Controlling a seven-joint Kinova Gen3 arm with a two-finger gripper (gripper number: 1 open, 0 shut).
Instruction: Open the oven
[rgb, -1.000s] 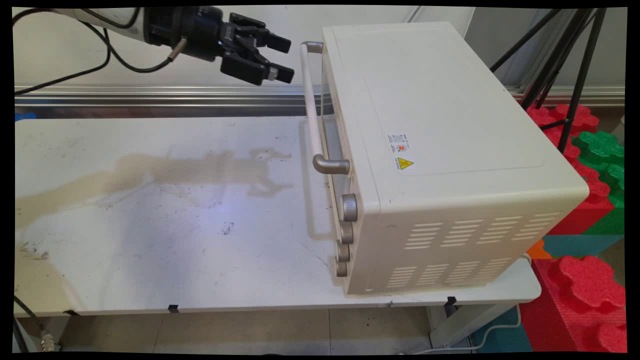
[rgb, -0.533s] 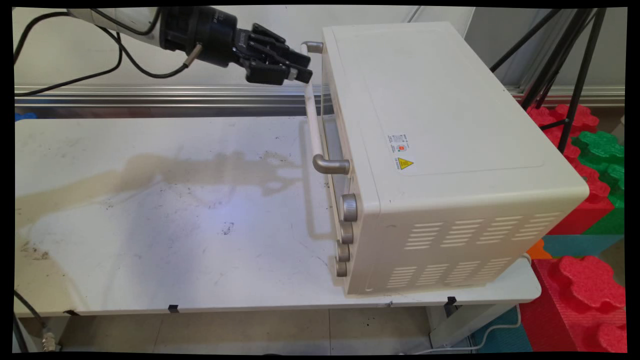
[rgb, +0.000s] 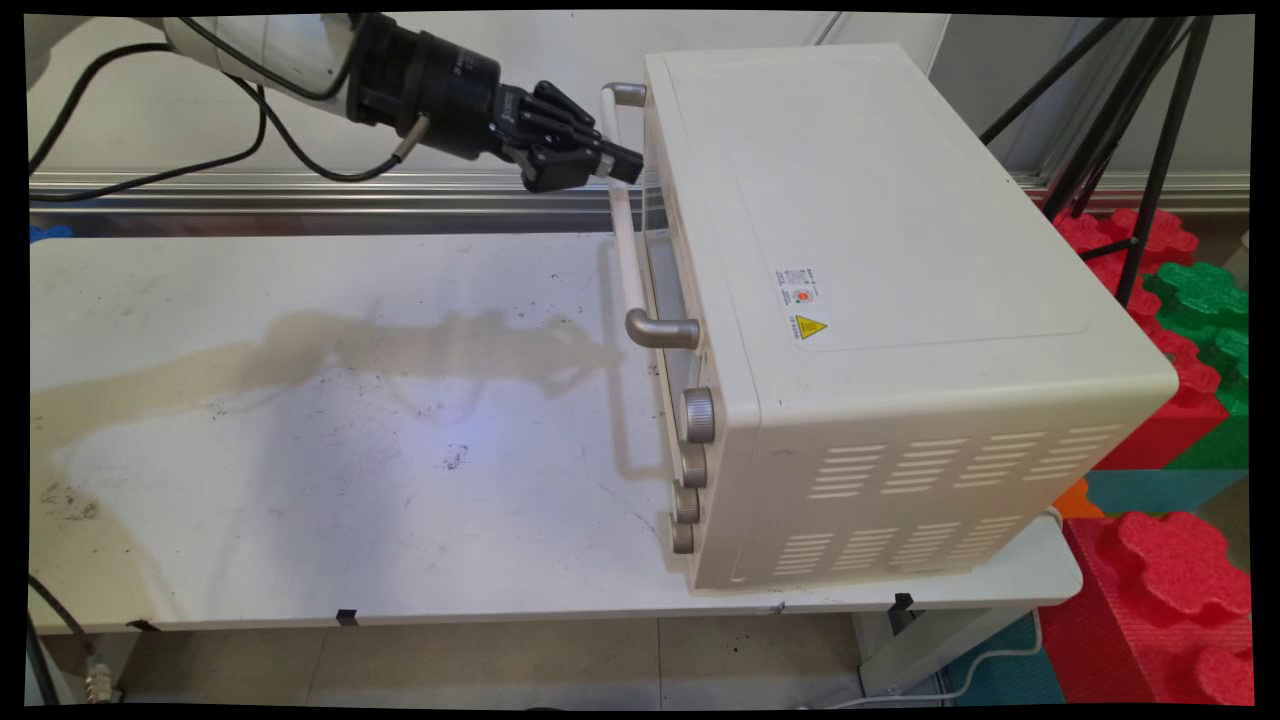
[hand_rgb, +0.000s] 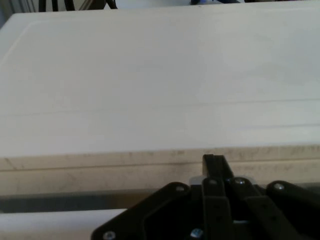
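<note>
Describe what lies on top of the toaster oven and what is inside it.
On the toaster oven's flat top only a small warning sticker shows. Its door is shut and seen edge-on, so the inside is hidden. The gripper is shut at the door handle.

White table (rgb: 300, 480), top scuffed and marked with dark specks, black clips along its near edge. Behind the far edge, a horizontal metal rail (rgb: 300, 190) below a pale wall (rgb: 150, 110). At right, black tripod legs (rgb: 1150, 120) rising past red (rgb: 1170, 590) and green foam blocks (rgb: 1200, 300) stacked on the floor. Beneath the near edge, beige floor tiles (rgb: 500, 660) and a white cable (rgb: 960, 680) near the table's leg. Soft, even light with blurred shadows on the tabletop.
</note>
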